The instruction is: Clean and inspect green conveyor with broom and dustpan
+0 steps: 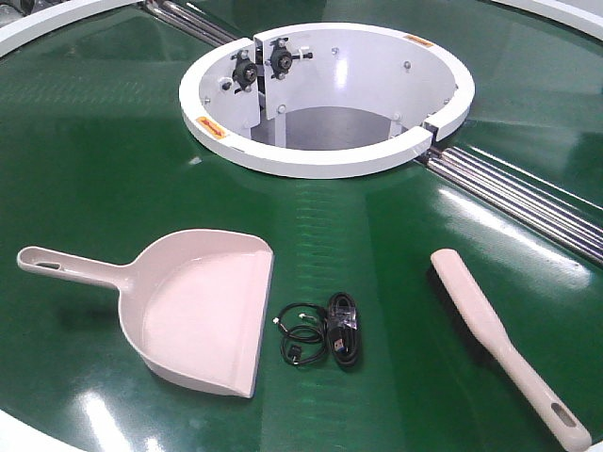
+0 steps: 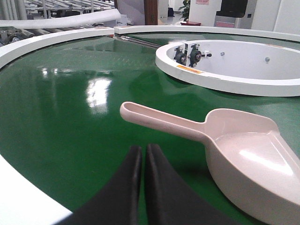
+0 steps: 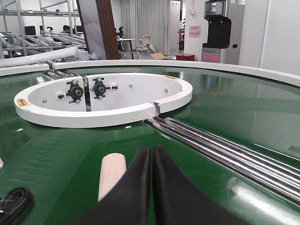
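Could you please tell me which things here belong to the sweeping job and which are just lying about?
For the job:
- dustpan
- broom
- green conveyor
- black cable, at the dustpan's mouth, probably the litter to sweep up

Just there:
- white ring in the middle, a fixture
- steel rollers beside it, a fixture

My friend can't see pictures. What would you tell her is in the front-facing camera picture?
A pale pink dustpan lies on the left of a shiny green conveyor, a coiled black cable sits just beside the pan's open edge, and a matching broom lies on the right. Behind them is a big white ring with an open middle.
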